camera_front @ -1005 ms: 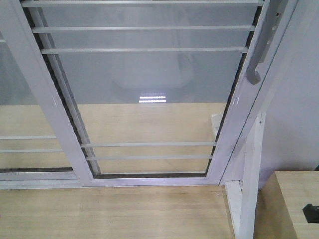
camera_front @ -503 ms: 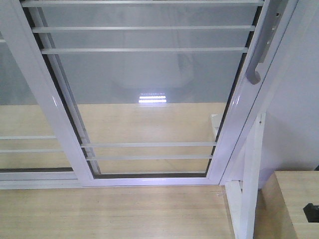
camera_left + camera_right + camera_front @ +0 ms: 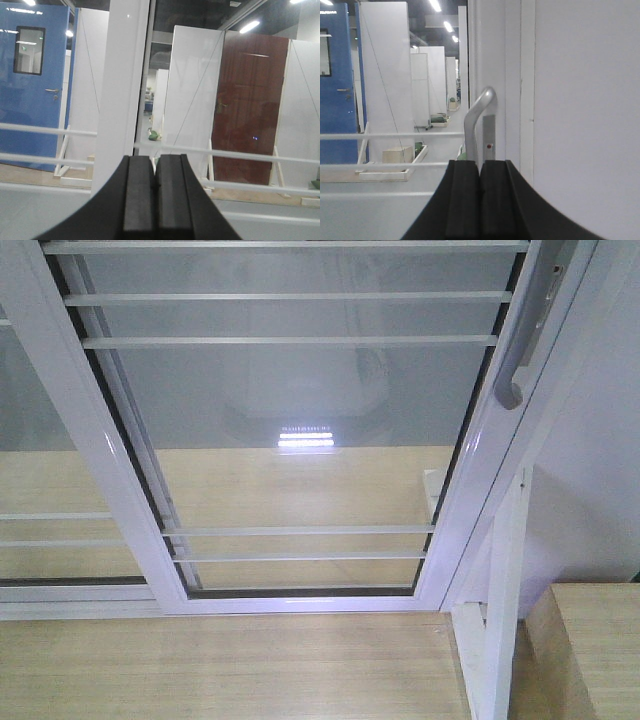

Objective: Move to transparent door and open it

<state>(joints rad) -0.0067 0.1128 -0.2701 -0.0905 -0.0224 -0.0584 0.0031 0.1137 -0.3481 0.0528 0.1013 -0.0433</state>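
Glass fills the front view: the transparent door [image 3: 300, 430], a clear pane in a glossy white frame crossed by thin white horizontal bars, stands directly ahead. Its bottom rail meets the pale wood-grain floor [image 3: 220, 670]. A curved, smooth grey metal handle [image 3: 517, 360] sits on its right rail. In the right wrist view, it rises just beyond the right end effector [image 3: 480, 200], whose flat black pads are clenched together on nothing. The left end effector [image 3: 155, 200] is likewise clenched, empty, facing a white frame post [image 3: 122, 90].
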